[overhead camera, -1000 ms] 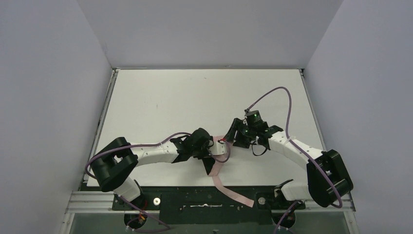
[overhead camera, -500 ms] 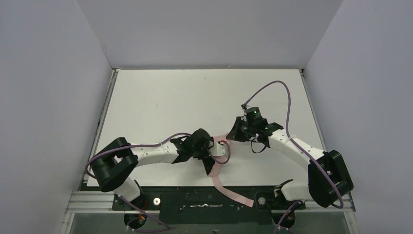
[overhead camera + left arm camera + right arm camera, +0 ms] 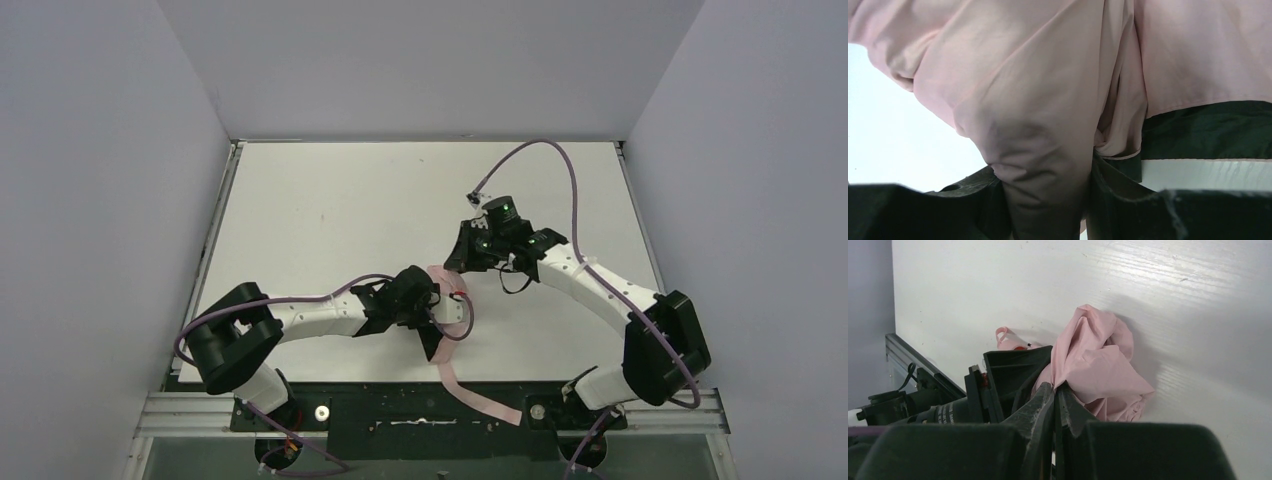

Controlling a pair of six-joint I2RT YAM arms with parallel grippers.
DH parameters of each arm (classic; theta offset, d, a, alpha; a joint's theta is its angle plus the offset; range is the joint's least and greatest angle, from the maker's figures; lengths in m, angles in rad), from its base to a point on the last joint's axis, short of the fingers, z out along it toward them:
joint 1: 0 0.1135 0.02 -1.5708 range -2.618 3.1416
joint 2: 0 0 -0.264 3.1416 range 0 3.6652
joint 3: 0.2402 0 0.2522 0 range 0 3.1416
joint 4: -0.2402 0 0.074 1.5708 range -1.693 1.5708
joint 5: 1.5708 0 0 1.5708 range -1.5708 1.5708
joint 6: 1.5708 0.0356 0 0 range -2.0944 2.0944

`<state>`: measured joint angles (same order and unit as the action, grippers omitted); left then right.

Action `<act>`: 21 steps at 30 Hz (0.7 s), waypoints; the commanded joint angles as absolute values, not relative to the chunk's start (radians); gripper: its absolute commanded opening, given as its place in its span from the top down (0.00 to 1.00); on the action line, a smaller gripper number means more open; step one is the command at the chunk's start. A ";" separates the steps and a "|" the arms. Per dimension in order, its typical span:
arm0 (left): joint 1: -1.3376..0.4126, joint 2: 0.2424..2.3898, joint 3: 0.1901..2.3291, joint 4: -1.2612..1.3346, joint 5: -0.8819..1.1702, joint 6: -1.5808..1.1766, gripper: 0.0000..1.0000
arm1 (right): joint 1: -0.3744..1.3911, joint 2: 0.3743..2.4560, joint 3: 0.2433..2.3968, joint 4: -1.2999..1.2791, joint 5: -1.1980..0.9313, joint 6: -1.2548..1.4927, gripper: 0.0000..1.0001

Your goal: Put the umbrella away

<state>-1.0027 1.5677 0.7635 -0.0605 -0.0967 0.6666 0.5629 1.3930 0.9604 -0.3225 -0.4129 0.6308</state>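
The umbrella (image 3: 441, 276) is a bunch of pale pink fabric near the front middle of the white table (image 3: 330, 200). My left gripper (image 3: 431, 316) is shut on it; in the left wrist view a thick fold of the umbrella (image 3: 1038, 100) fills the gap at the left gripper (image 3: 1045, 169). My right gripper (image 3: 459, 264) sits just behind and to the right of it. In the right wrist view the right gripper (image 3: 1055, 386) is shut, pinching an edge of the umbrella (image 3: 1098, 360) fabric at its tips. The shaft and handle are hidden.
A long pink strip (image 3: 478, 398) trails from the bundle over the table's front edge onto the black rail (image 3: 400, 412). Purple cables (image 3: 560, 165) arch over both arms. Grey walls close in the table on three sides.
The right gripper has shut on the pink fabric and moved away and to the left, drawing fabric with it. The left arm has barely moved.
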 commanded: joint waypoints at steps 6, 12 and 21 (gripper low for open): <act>-1.042 1.514 0.744 -0.069 -0.031 0.739 1.00 | 0.596 1.575 1.132 -0.347 -0.376 0.537 1.00; -1.063 1.518 0.739 -0.071 -0.030 0.762 1.00 | 0.644 1.713 1.216 -0.442 -0.309 0.502 1.00; -1.114 1.500 0.686 -0.016 -0.096 0.810 1.00 | 0.661 1.847 1.246 -0.558 -0.314 0.428 1.00</act>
<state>-1.0580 1.5330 0.7097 -0.0582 -0.1318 0.7376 0.6552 1.7832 1.2114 -0.5758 -0.2905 0.4877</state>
